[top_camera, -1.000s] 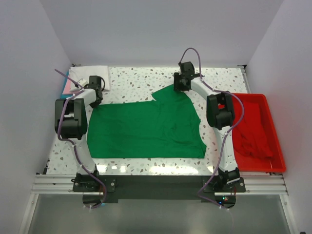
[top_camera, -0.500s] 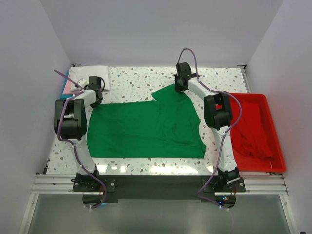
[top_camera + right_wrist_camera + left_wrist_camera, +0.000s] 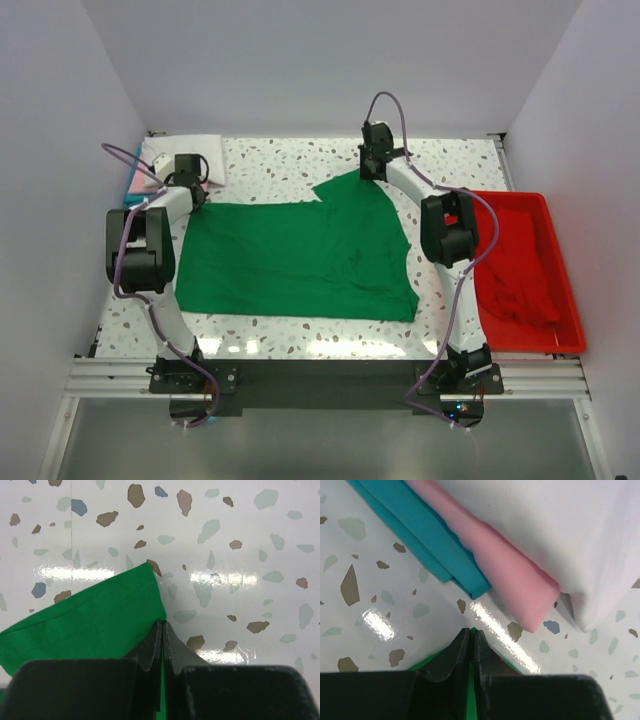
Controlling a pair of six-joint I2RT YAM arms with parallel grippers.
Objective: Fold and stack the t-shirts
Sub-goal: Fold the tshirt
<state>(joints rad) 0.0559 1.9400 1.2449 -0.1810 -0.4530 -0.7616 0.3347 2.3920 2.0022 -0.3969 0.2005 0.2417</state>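
Two edges of the green t-shirt (image 3: 300, 255), spread flat mid-frame on the tabletop (image 3: 280, 165), are pinched. The left gripper (image 3: 471, 632) is clamped on its upper-left corner, the right gripper (image 3: 163, 625) on the sleeve hem at upper centre. A folded white t-shirt (image 3: 600, 540), pink t-shirt (image 3: 505, 565) and teal t-shirt (image 3: 420, 545) lie stacked at upper left. A red tray (image 3: 515, 196) sits at right.

red tray (image 3: 520, 208): at table's right edge | table (image 3: 280, 170): speckled terrazzo
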